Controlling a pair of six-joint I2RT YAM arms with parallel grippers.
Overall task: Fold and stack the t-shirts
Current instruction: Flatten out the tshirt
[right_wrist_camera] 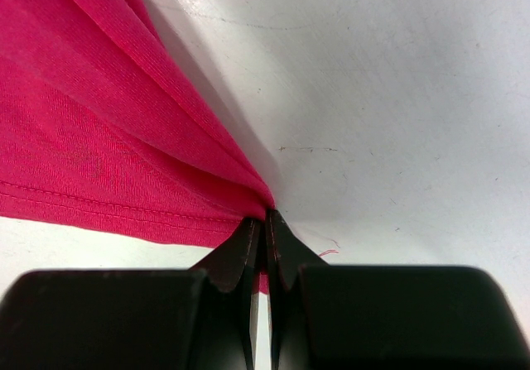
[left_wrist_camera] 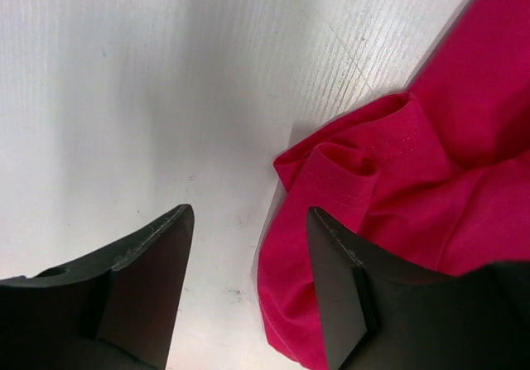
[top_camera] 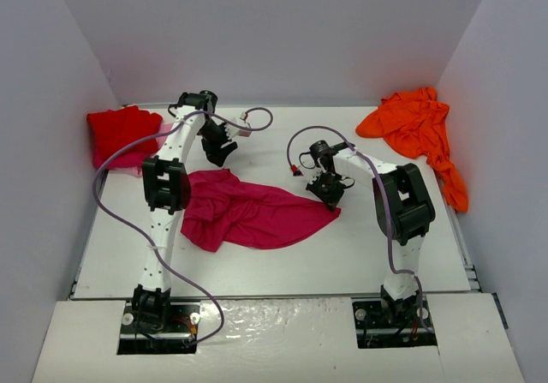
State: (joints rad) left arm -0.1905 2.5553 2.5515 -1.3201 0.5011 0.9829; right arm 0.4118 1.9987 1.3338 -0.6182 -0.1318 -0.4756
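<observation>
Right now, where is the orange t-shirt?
In the top view, the orange t-shirt lies bunched in the far right corner of the table, beside the right wall, beyond the right arm.

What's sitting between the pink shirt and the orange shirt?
In the top view, only the right arm stands there, the right gripper pinching a corner of the pink shirt; otherwise bare table up to the orange shirt.

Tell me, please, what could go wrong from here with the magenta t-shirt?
1. The right end effector pinches only a thin bit of the magenta t-shirt at its very tips; a pull could slip the cloth free.
2. The left end effector is open over mostly bare table, with the cloth edge beside one finger; closing here may miss it or catch only a fold.
3. The shirt lies bunched, so a fold may come out uneven.
</observation>
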